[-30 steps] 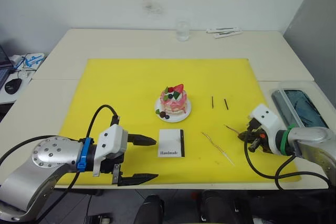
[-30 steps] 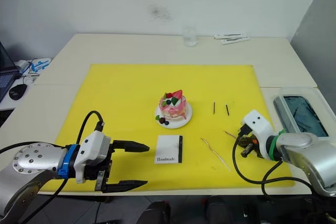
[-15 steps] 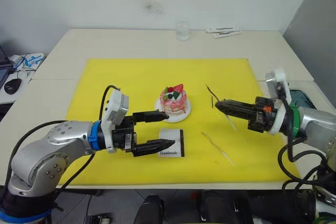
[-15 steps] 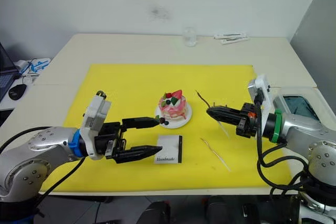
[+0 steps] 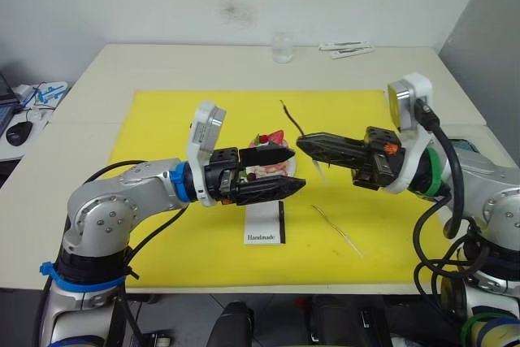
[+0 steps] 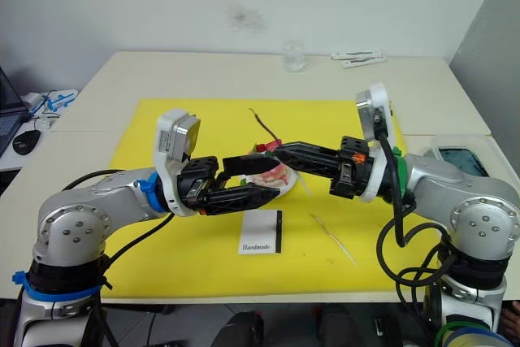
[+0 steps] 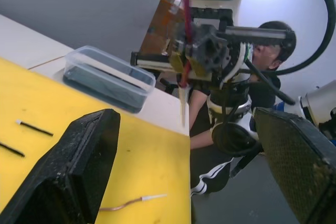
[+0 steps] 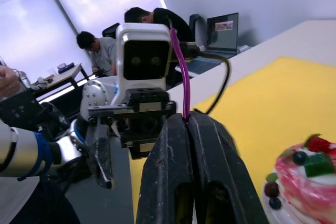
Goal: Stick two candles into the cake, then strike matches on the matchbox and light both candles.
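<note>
The pink-and-white cake [image 5: 273,137] sits on its white plate mid-mat, partly hidden behind my left gripper [image 5: 296,169], which is open with one finger on each side of the cake's front. My right gripper [image 5: 301,142] is shut on a candle [image 5: 287,111], a thin wavy brown stick held upright just right of the cake and above it. The candle's pale end [image 7: 182,103] hangs below the fingers. A second candle [image 5: 337,229] lies on the mat near the front right. The matchbox [image 5: 265,229] lies in front of the cake. Two black matches [image 7: 31,127] lie on the mat.
A yellow mat [image 5: 162,119] covers the table's middle. A glass [image 5: 283,46] and white packets [image 5: 345,49] stand at the back edge. A clear container [image 7: 105,77] sits off the mat's right side. People sit beyond the table in the wrist views.
Both arms have risen and closed in on the cake. My right gripper carried the candle left to the cake's right side. My left gripper moved right, from the matchbox to the cake.
</note>
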